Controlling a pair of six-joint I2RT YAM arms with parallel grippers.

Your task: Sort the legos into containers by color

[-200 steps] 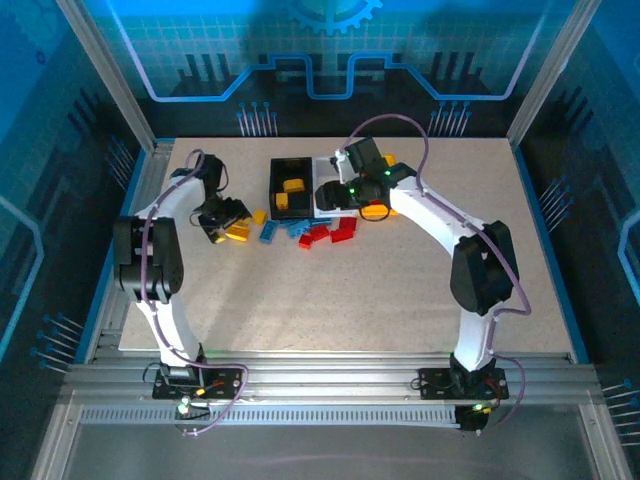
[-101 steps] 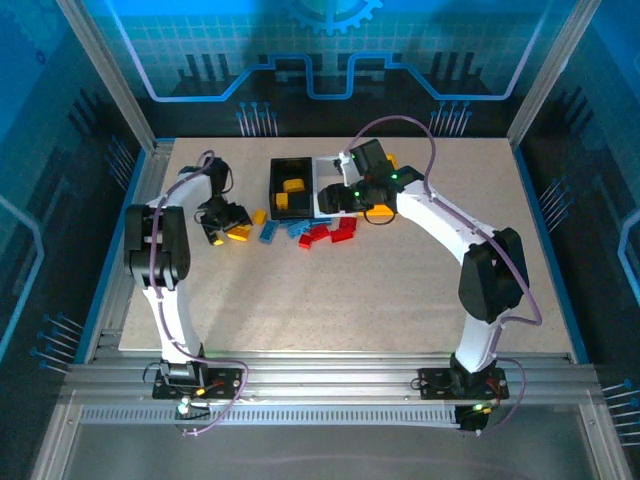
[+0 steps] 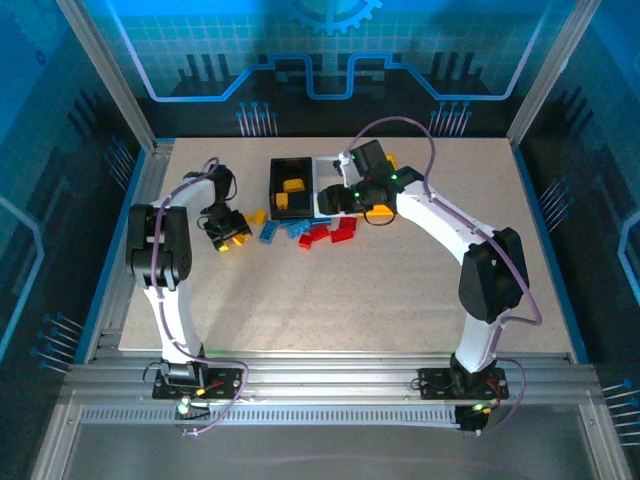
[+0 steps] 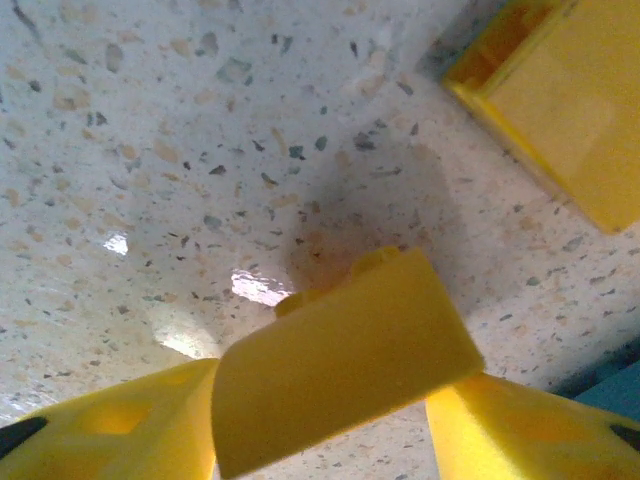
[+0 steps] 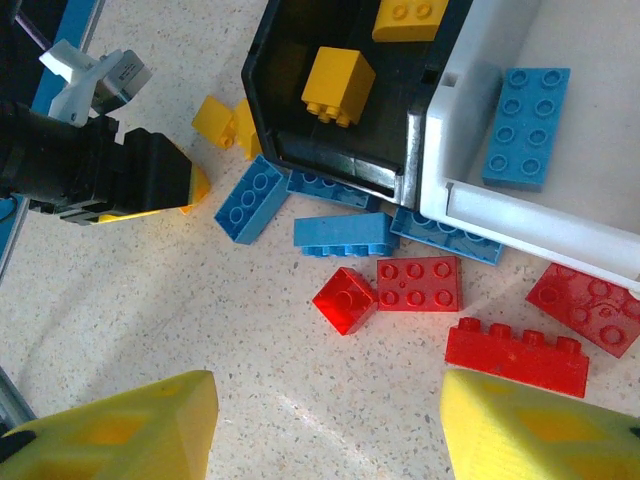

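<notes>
Between the left jaws, clenched on a yellow brick (image 4: 340, 370) over the speckled surface (image 4: 150, 150), with another yellow brick (image 4: 560, 100) beyond the tips to the right. Between the right jaws, spread apart and grasping nothing; just ahead red bricks (image 5: 418, 283), then blue bricks (image 5: 345, 235), farthest the black bin (image 5: 285, 130) holding yellow bricks (image 5: 338, 85) and the white bin (image 5: 440, 160) holding one blue brick (image 5: 525, 125).

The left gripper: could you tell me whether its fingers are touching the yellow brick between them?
Touching. The left wrist view shows the yellow brick wedged at a tilt between the fingers of the left gripper, its ends meeting both with no visible gap.
</notes>
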